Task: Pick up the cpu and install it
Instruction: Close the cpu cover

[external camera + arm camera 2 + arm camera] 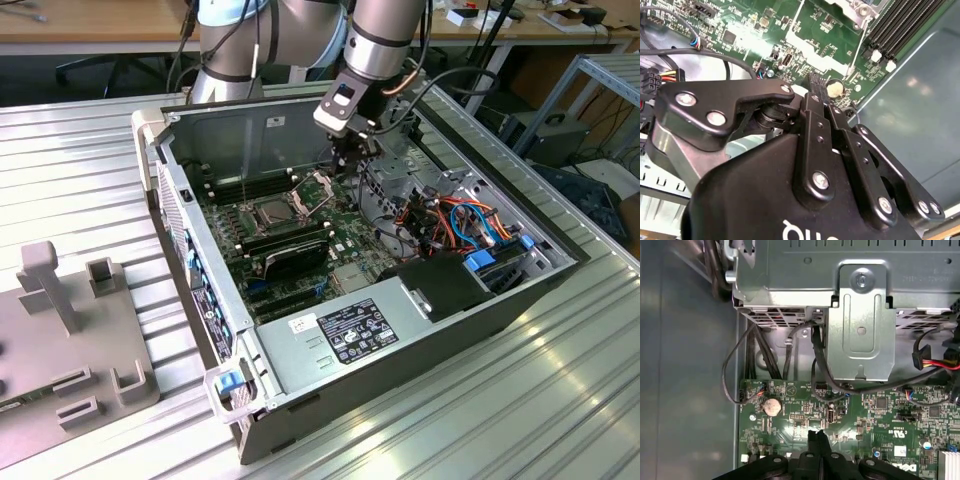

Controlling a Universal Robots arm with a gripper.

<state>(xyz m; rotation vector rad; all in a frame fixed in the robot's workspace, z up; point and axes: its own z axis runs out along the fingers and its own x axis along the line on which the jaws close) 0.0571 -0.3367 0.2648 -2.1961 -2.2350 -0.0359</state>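
In the first wrist view your black metal pincer (817,435) has its fingers pressed together above the glossy green motherboard (805,422), near the round silver coin battery (772,405). The thin cpu is not pinched between them. Move slowly and level, clear of the soft black cables (790,347); the square dark socket with steel frame (276,212) looks delicate.

The case (240,125) is lying open-topped, leaving free room above its motherboard (345,250). Inside the case, a metal drive cage (860,325) and looping cables (790,347) are crowding the tool (818,439), which is hanging low over the motherboard. The case's side wall (690,365) is standing near.
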